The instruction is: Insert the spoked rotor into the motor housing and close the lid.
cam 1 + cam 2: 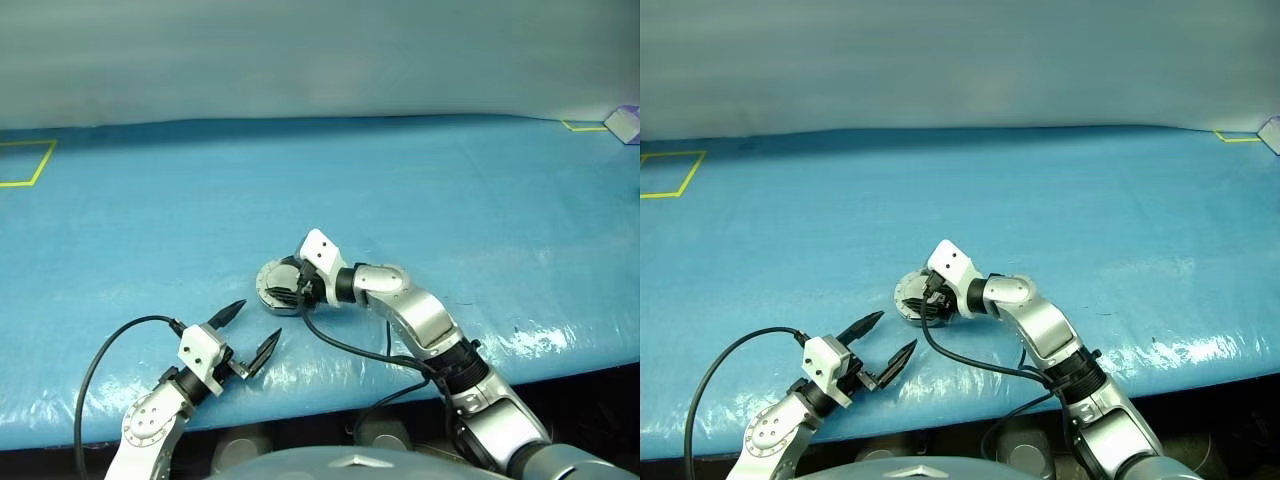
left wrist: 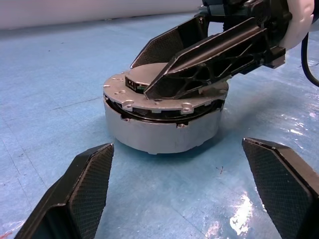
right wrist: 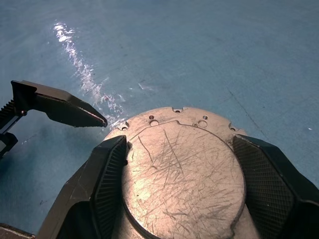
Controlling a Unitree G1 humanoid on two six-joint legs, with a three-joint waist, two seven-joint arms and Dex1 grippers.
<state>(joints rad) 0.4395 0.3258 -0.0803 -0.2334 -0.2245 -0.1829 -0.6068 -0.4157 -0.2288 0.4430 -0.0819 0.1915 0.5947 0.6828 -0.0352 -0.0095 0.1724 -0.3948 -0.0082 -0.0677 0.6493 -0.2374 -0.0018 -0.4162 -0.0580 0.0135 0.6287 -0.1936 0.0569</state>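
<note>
The lid (image 2: 164, 92) sits on the housing (image 2: 159, 132), near the front of the blue worktop (image 1: 420, 190). The right hand (image 3: 179, 184) is over the lid, one finger at each side of it; whether they press it I cannot tell. The left hand (image 1: 248, 335) is released, just beside the housing.

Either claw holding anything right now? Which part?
Left claw is open and empty. Right claw straddles the lid on the motor housing, fingers at opposite rim edges; a firm grip cannot be told.
</note>
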